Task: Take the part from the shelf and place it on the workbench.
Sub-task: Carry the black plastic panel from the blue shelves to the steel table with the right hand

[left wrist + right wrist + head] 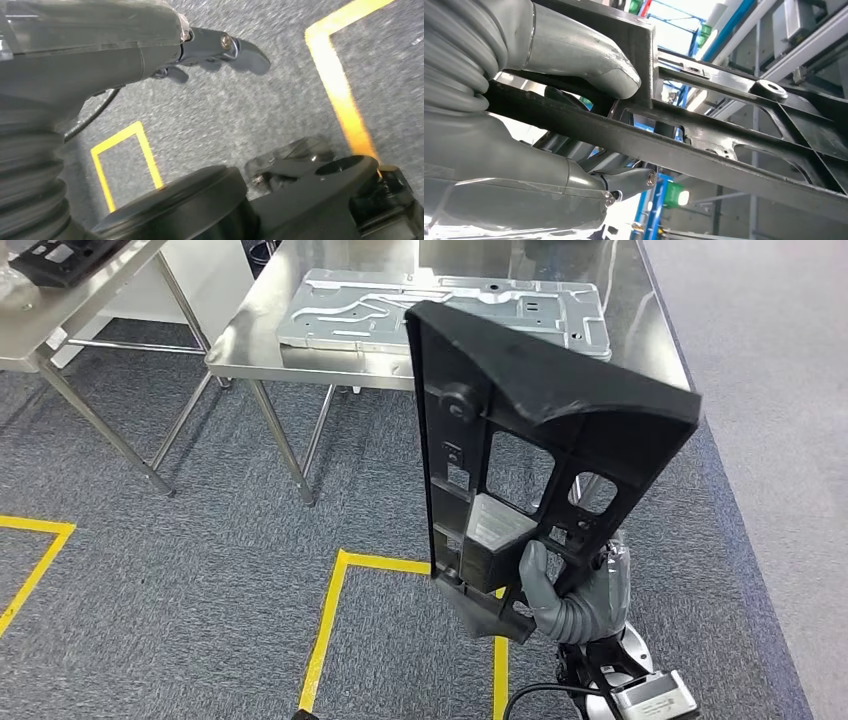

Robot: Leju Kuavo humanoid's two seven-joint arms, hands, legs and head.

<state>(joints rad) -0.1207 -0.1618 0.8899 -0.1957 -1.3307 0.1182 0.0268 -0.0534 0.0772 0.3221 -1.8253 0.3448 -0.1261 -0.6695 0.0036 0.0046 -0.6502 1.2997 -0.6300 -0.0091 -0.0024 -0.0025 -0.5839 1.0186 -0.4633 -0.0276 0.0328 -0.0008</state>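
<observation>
While the flat black plastic frame part with cut-out windows [520, 440] is being held upright above the grey carpet [180, 580], its lower end is being gripped by the right hand [570, 590], whose grey thumb [589, 60] is being pressed against a bar of the frame. Just beyond it, a stamped silver metal panel [350, 310] is being borne by the steel workbench [640, 320]. The left hand [215, 50] is being hung over the carpet with nothing in it, its fingers held open.
</observation>
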